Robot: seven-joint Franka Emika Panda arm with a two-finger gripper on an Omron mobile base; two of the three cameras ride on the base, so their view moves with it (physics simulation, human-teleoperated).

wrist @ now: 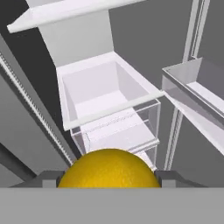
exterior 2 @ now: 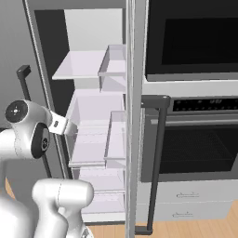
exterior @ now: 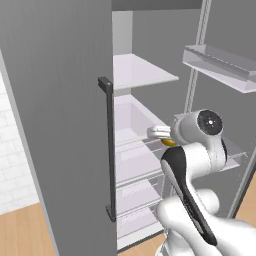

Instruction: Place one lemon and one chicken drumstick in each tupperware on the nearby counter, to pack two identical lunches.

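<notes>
Tool clamped on lemon at the open fridge.

The tool (wrist: 109,178) holds the lemon (wrist: 108,168) between its two fingers, one dark fingertip (wrist: 168,178) on each side. The lemon (exterior: 168,142) sits in front of the fridge shelves (wrist: 111,116), apparently clear of them, though the gap is hard to judge. Neither tupperware nor table is visible; the lemon has no long axis to align.

A lemon (wrist: 108,168) sits between the gripper (wrist: 108,178) fingertips, near the open fridge's drawer (wrist: 103,94), below 1 shelf (wrist: 65,11).
</notes>
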